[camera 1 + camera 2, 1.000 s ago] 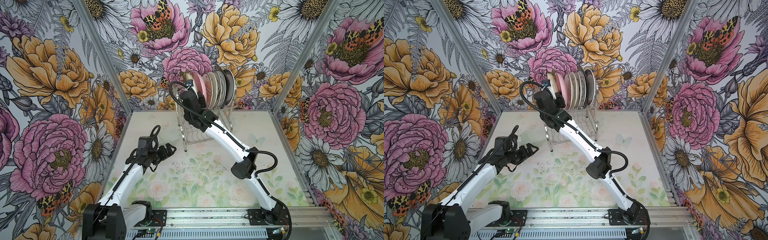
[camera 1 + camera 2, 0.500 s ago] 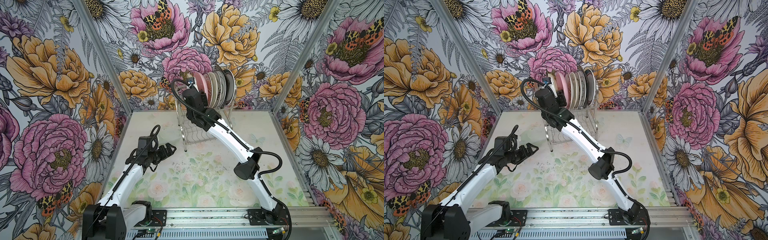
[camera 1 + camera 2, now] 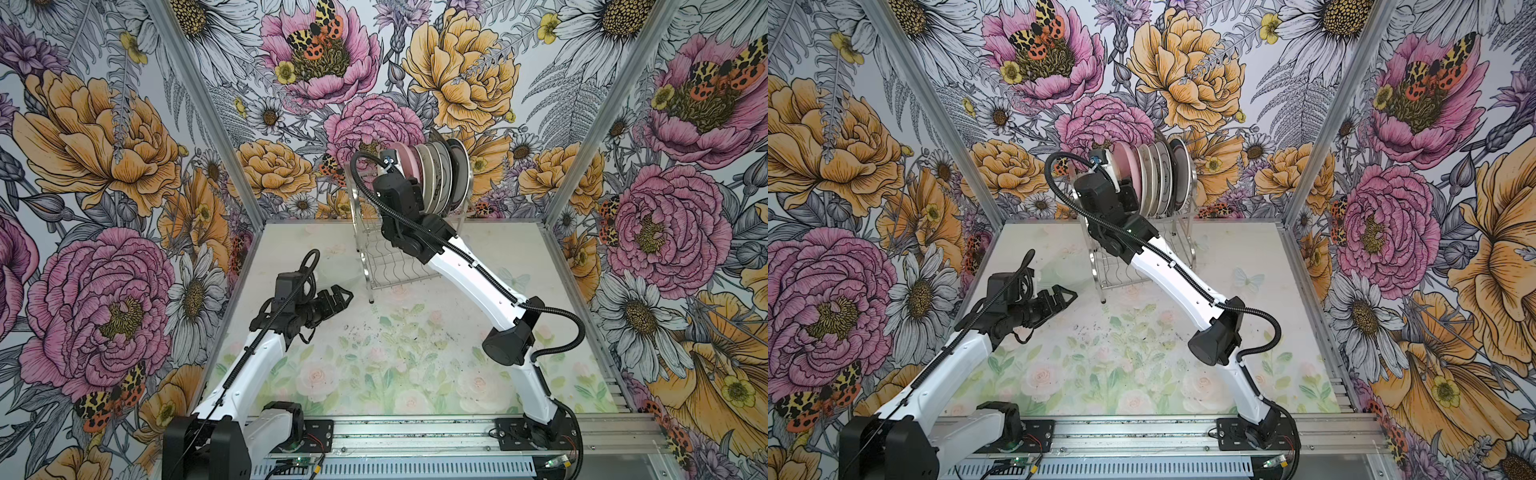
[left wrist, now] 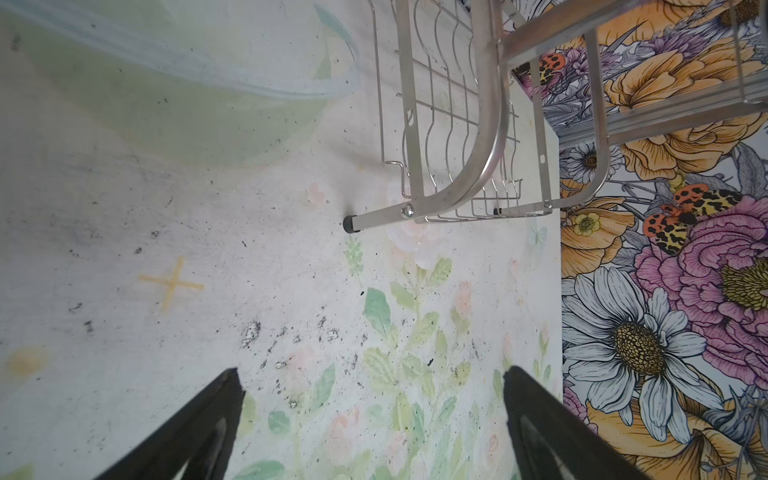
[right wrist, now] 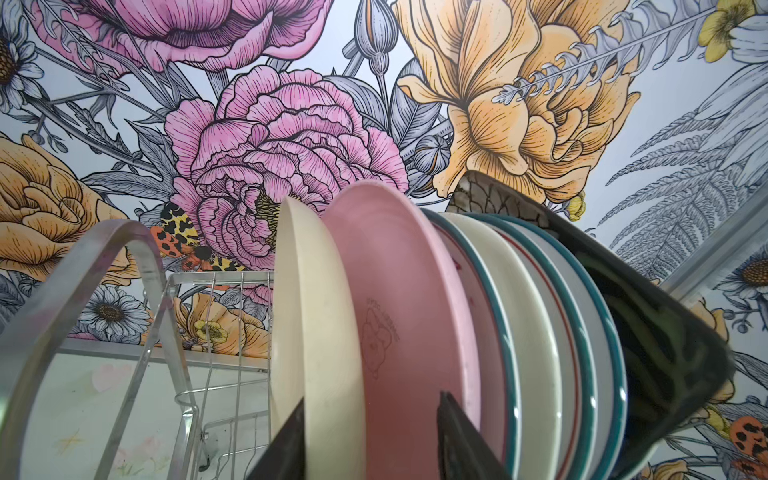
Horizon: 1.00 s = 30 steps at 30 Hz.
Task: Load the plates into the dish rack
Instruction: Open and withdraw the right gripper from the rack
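Floral walls (image 3: 104, 145) enclose the dish rack (image 3: 390, 266), plates (image 3: 436, 178) upright, upper centre. We find left gripper (image 3: 343, 295) spread, empty; right gripper (image 5: 372, 397) unclenched astride cream plate (image 5: 316, 311).

light: bright, even | shadows: soft, faint | top views: sharp | wrist-view foreground: blurred

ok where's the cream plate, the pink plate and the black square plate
cream plate (image 5: 316, 311): right wrist view, its broad face
pink plate (image 5: 399, 282): right wrist view, middle of its face
black square plate (image 5: 648, 328): right wrist view, its dark face
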{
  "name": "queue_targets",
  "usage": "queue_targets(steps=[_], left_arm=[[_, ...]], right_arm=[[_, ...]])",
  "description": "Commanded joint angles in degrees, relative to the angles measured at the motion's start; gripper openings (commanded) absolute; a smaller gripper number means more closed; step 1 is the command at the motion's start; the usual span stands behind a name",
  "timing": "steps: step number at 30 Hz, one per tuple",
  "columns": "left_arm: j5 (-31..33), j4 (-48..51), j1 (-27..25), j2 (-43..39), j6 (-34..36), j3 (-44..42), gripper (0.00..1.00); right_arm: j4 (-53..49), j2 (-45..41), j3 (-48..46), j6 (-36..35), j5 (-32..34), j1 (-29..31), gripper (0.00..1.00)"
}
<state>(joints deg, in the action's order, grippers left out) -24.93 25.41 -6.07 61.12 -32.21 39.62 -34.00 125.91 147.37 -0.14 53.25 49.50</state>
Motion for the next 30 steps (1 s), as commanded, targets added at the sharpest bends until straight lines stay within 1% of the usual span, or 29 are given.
queue_targets(steps=[1,3,4,9,16,19,25,30], left_arm=[[0.88,-1.38,-0.64,-1.36,-1.11,-0.69,0.98],[1.15,-1.35,-0.88,-1.62,-1.27,-0.69,0.98],[1.26,-1.38,-0.94,-1.77,-1.36,-0.65,0.98],[1.76,-1.35,-1.28,-2.30,-1.54,-0.09,0.98],[3.16,-1.41,-1.67,-2.86,-1.29,0.69,0.98],[4.05,-1.34,-1.61,-3.27,-1.15,1.15,0.99],[6.56,-1.28,-1.67,-4.97,0.03,2.03,0.99],[9.46,-0.97,-1.32,-6.31,2.65,2.83,0.99]], right_arm=[[-0.28,-3.61,-0.94,0.97,-0.82,1.53,0.50],[-0.29,-4.53,-1.74,1.39,-0.76,2.16,0.51],[-0.29,-5.04,-2.43,1.87,-0.79,2.44,0.53],[-0.38,-9.35,-7.31,4.57,-1.40,3.66,0.54],[-0.46,-18.20,-17.84,9.47,-4.56,4.34,0.56],[-0.50,-23.73,-24.82,12.23,-6.29,4.16,0.57],[-0.48,-35.97,-40.78,18.00,-11.18,1.97,0.61],[-0.46,-45.35,-53.55,20.84,-15.07,-1.72,0.68]])
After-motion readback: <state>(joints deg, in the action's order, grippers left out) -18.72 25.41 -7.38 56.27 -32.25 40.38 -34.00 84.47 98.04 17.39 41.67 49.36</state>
